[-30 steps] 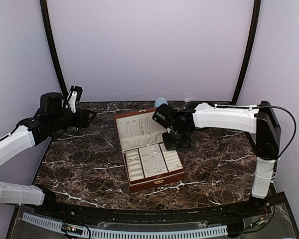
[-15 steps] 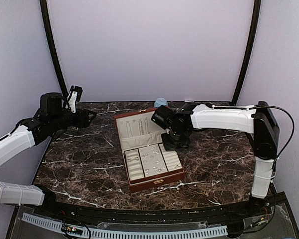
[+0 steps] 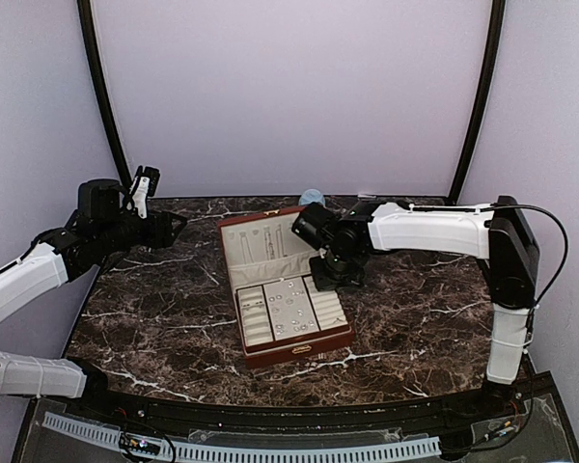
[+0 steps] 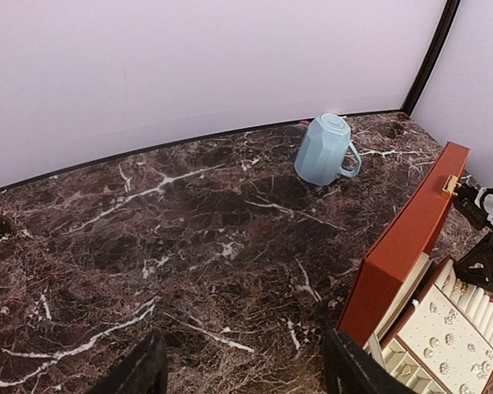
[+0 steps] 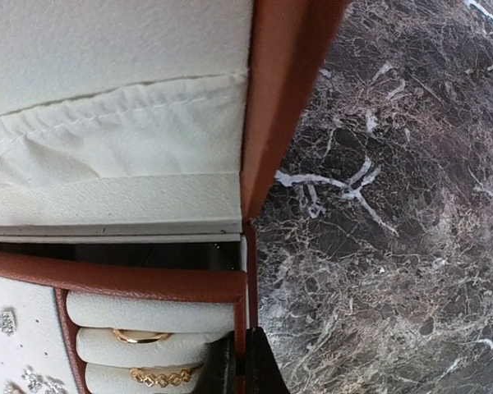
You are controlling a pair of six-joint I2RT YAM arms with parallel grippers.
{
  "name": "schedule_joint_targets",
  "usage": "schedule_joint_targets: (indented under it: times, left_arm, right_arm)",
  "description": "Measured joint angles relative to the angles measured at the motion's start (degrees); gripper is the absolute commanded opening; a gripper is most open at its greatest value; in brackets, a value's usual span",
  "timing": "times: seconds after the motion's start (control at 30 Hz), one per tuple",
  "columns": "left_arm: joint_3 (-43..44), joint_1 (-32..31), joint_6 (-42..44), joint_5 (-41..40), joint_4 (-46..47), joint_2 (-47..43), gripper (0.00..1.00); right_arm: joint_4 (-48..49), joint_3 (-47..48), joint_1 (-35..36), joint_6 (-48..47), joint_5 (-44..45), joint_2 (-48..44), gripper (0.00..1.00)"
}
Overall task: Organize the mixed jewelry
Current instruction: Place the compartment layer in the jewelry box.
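**1. Left gripper**. Held high over the left part of the marble table. Its jaws stand apart with nothing between them. The two dark fingers frame only bare stone.

**2. Mug**. Pale blue, faceted, with one handle. It stands far ahead of the left gripper by the back wall, and behind the right gripper.

**3. Box**. Reddish-brown outside, cream lining inside, lid raised. It sits ahead of the left gripper and to its right, well apart from it.

**4. Mixed jewelry**. All of it lies inside the box.
- **Studs**: tiny and glittering, scattered over the flat cream pad of the middle compartment, to the left of the right gripper.
- **Plain band**: gold-coloured, tucked between the cream rolls of the right compartment, just beside that gripper's fingertips.
- **Patterned ring**: gold-coloured, made of small linked diamond shapes, one slot nearer the gripper.
- **Strands**: thin, hanging on the lid lining beyond the gripper. They are too small to describe further.

**5. Right gripper**. Closed, pinching the right-hand wall of the box. One fingertip is inside against the rolls and the other is outside over the marble.
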Motion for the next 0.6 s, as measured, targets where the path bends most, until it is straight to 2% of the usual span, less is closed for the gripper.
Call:
schedule_joint_targets:
  times: [0.13,0.4,0.6]
  left_arm:
    - [-0.07,0.00,-0.02,1.73,0.15,0.00,0.67]
    - [-0.76,-0.28,-0.66,13.92,4.55,1.60,0.72]
    - [-0.76,-1.99,-0.66,17.94,5.57,3.80,0.73]
  right_arm:
    - [1.46,-0.02,0.00,-0.48,-0.37,0.11,0.00]
    - [4.94,-0.85,0.00,-1.57,-0.81,0.13,0.01]
    - [5.92,-1.29,0.00,-1.68,-0.55,0.15,0.04]
